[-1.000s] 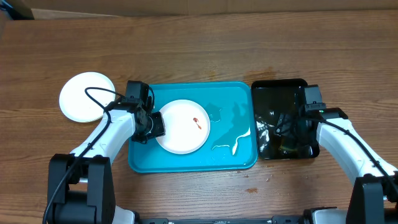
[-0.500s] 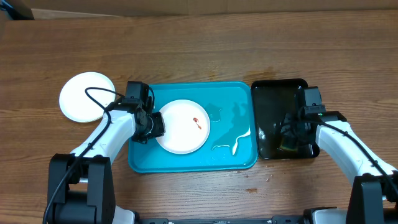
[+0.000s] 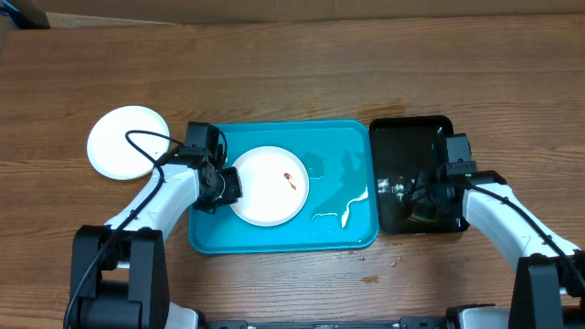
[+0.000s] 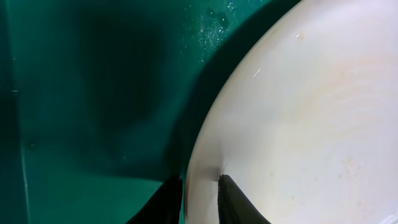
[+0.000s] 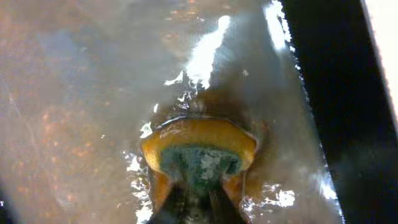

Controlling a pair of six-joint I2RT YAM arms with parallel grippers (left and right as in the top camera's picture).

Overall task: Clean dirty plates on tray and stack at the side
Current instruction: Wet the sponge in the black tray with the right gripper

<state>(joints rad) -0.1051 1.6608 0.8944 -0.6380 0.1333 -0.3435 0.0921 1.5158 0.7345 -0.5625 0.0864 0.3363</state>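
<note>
A white plate [image 3: 268,185] with a small red smear [image 3: 289,179] lies in the left half of the turquoise tray [image 3: 338,146]. My left gripper [image 3: 228,185] is at the plate's left edge. In the left wrist view its two fingers straddle the plate [image 4: 298,124] rim, and the gripper [image 4: 200,182] is closing on it above the tray floor [image 4: 93,93]. A second white plate [image 3: 128,142] rests on the table left of the tray. My right gripper [image 3: 422,203] is down in the black tray [image 3: 407,123], shut [image 5: 198,193] on a wet yellow sponge with a green pad [image 5: 199,149].
The black tray holds murky water and stands tight against the turquoise tray's right side. Water puddles [image 3: 343,206] glisten on the turquoise tray's right half. A cardboard box edge [image 3: 274,9] runs along the table's far side.
The right jaws have closed onto the sponge in the black tray. The left jaws have narrowed onto the plate's rim. Neither plate has moved.
</note>
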